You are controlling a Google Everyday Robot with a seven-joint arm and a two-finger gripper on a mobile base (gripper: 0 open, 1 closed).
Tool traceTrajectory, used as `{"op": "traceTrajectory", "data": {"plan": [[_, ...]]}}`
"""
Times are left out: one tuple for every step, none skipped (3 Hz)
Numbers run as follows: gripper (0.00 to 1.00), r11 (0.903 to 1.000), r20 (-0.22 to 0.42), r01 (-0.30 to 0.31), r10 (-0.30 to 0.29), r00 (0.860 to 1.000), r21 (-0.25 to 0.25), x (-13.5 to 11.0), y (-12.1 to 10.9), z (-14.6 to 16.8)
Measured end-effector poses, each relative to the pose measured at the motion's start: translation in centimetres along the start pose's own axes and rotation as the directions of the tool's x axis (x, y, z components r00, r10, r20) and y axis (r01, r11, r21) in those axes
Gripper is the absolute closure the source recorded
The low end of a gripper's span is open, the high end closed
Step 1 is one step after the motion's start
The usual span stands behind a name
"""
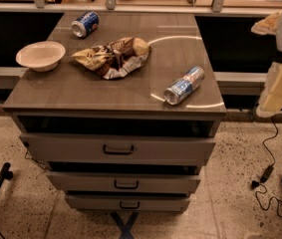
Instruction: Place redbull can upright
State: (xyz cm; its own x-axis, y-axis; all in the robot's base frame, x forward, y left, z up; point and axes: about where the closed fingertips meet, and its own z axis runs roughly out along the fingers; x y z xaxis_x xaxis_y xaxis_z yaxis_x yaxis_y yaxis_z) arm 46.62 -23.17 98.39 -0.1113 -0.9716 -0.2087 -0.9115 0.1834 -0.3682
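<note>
The redbull can (184, 85) is slim, silver and blue. It lies on its side on the wooden cabinet top (80, 91), near the front right corner, with its silver top pointing to the front left. My arm and gripper (269, 25) show as white and cream parts at the right edge of the camera view. They are off the cabinet's right side, apart from the can and not touching it.
A shorter dark-blue can (84, 24) lies on its side at the back left. A crumpled chip bag (113, 57) lies in the middle. A white bowl (41, 55) stands at the left edge. Drawers (118, 150) sit below, and cables (266, 171) lie on the floor at right.
</note>
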Motion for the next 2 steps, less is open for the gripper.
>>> {"op": "traceTrajectory", "data": {"plan": [[0.00, 0.9814, -0.006, 0.185, -0.185, 0.983, 0.050, -0.1, -4.1, 1.8], [0.00, 0.9695, 0.038, 0.245, -0.244, 0.969, -0.012, -0.1, -8.0, 5.3]]}}
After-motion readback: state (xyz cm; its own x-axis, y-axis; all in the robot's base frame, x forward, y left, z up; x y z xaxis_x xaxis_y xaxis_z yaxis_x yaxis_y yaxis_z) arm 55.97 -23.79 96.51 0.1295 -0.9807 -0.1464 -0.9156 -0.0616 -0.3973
